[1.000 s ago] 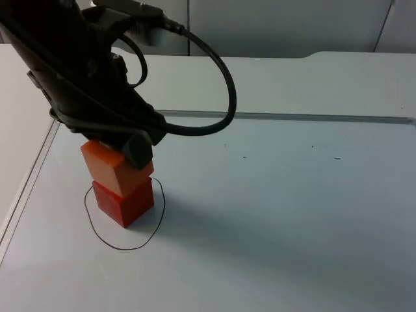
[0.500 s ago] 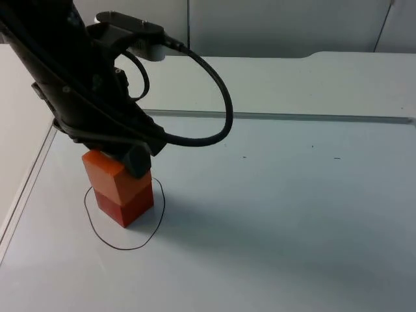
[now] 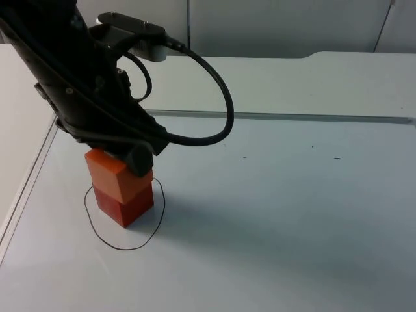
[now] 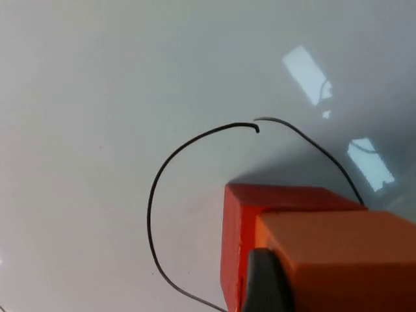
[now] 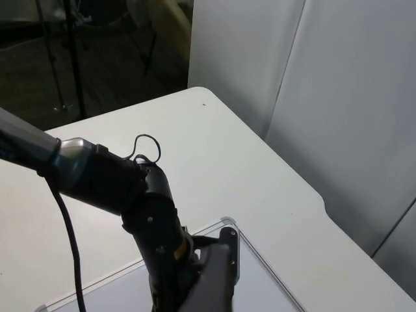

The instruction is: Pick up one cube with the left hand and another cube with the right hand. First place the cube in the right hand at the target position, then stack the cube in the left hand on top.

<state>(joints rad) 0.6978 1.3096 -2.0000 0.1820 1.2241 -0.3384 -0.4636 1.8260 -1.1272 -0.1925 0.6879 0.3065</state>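
A red cube (image 3: 128,205) stands inside the black drawn circle (image 3: 123,247) on the white table (image 3: 279,214). An orange cube (image 3: 116,174) rests on top of it, slightly turned against it. My left gripper (image 3: 122,159) is shut on the orange cube from above. In the left wrist view a dark fingertip (image 4: 263,281) presses the side of the orange cube (image 4: 338,257), with the red cube (image 4: 235,244) under it and the circle (image 4: 152,201) around both. The right arm waits high and away; one fingertip (image 5: 214,279) of its gripper is seen against the left arm (image 5: 97,179).
The table's left edge (image 3: 29,175) runs close beside the stack. A seam (image 3: 292,117) crosses the table behind it, and the grey partition wall (image 3: 279,26) stands at the back.
The left gripper has lowered the orange cube from a tilted hover onto the red cube, where it now sits lower and closer to level.
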